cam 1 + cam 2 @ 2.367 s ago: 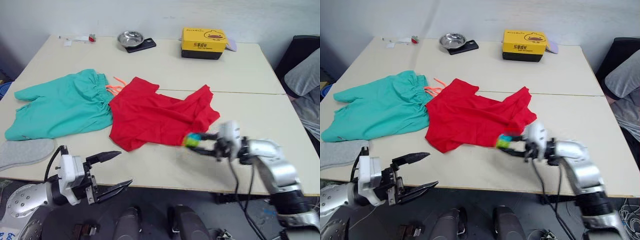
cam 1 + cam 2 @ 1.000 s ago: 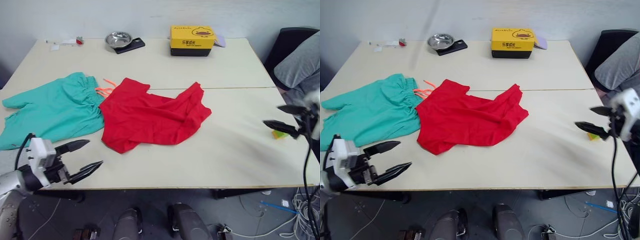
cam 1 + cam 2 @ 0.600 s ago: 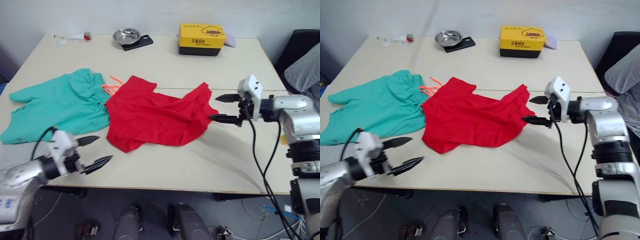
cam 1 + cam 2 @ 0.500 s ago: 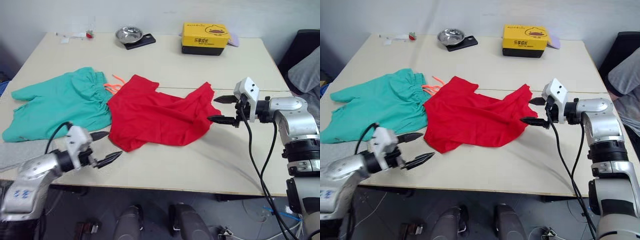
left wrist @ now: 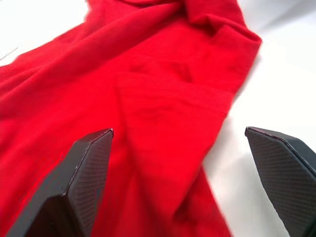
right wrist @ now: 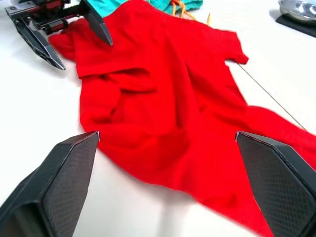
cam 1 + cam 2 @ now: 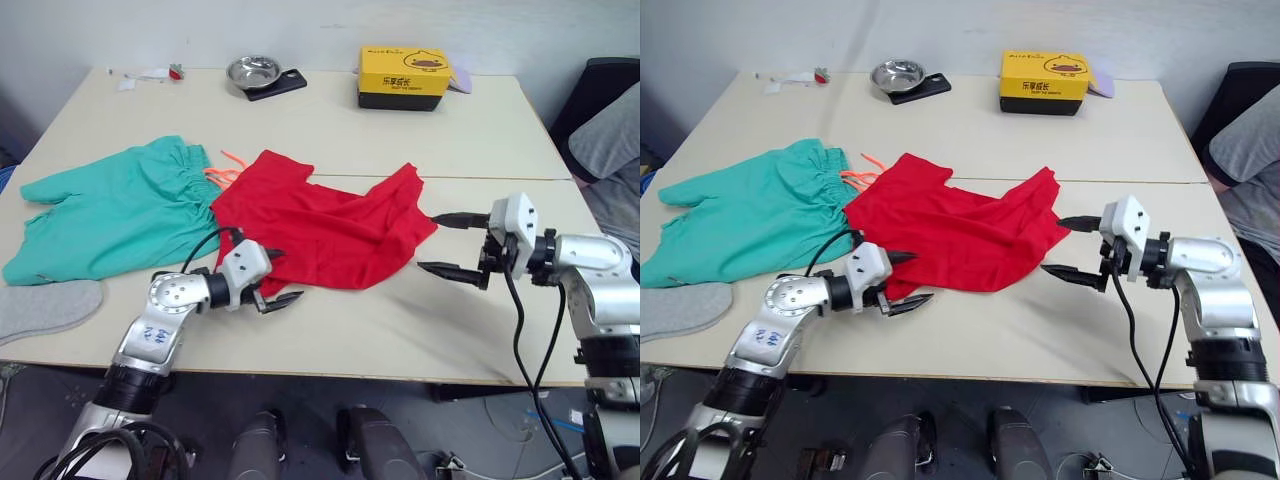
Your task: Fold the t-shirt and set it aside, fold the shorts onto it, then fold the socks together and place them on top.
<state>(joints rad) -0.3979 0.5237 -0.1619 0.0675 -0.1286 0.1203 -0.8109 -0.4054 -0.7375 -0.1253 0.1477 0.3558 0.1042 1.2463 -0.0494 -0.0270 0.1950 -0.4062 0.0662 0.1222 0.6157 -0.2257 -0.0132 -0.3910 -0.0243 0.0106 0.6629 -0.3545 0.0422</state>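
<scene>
bowl (image 7: 252, 72) on dark slab | yellow box (image 7: 404, 78) closed | t-shirt (image 7: 320, 235) unfolded

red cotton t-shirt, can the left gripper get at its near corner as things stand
Probably yes. The open left gripper sits right at the near corner of the red cotton t-shirt, and nothing lies between them.

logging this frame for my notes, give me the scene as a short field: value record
t-shirt: red, crumpled, spread flat on the table, not folded
shorts: teal, beside the t-shirt on the robot's left, their edges touching
sock: grey, at the near table edge below the shorts
left pincer: open, at the t-shirt's near left corner
right pincer: open, just off the t-shirt's right edge
far side of table: yellow box, metal bowl
</scene>
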